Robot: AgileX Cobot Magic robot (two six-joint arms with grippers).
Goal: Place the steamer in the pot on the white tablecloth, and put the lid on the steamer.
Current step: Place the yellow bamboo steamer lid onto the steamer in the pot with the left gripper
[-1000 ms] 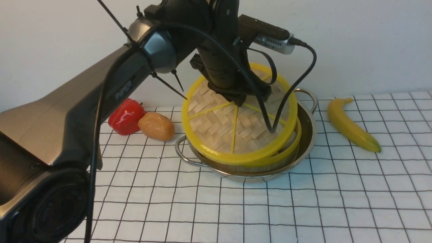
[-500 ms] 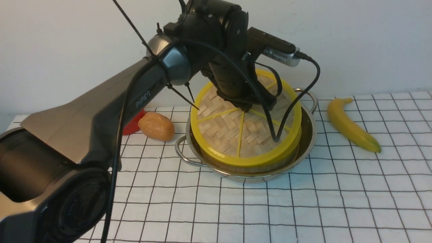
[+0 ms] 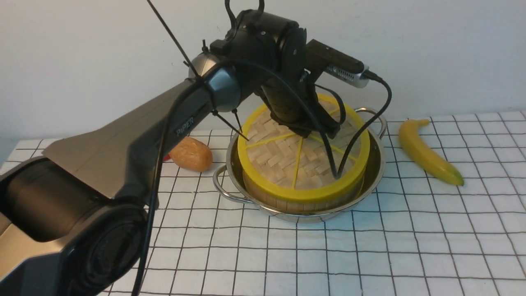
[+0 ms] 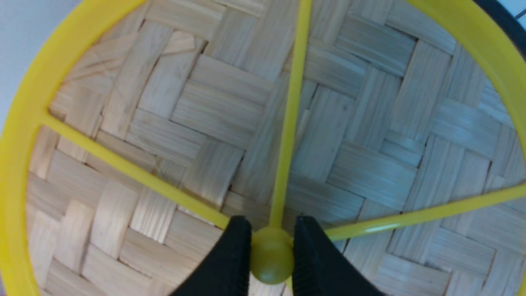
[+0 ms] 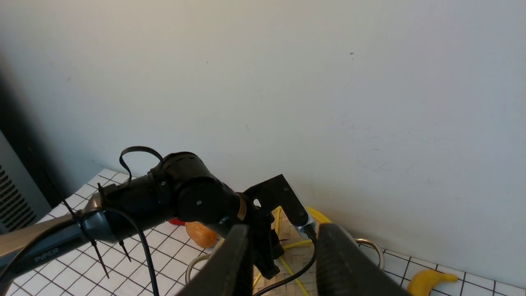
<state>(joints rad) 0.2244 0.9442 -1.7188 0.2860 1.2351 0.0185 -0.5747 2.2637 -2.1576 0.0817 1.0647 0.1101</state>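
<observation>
The woven bamboo lid [image 3: 287, 160] with yellow rim and spokes lies on top of the steamer [image 3: 287, 204], of which only the wooden wall shows; its contents are hidden. The steamer stands inside the shiny pot [image 3: 372, 164] on the white tablecloth [image 3: 370, 246]. My left gripper [image 3: 312, 130] is above the lid's middle, shut on the lid's yellow hub. In the left wrist view the gripper [image 4: 272, 230] has a black finger on each side of the hub, and the lid [image 4: 205, 115] fills the picture. My right gripper [image 5: 285, 230] is open and empty, high above the table.
A banana [image 3: 427, 152] lies to the right of the pot. A brown potato [image 3: 191, 154] lies to its left, with a red pepper mostly hidden behind my left arm. A pale wall stands close behind the pot.
The lid was tilted above the steamer; my left gripper has moved it down and slightly right, and it now covers the steamer's rim. The pot and steamer have not moved.
</observation>
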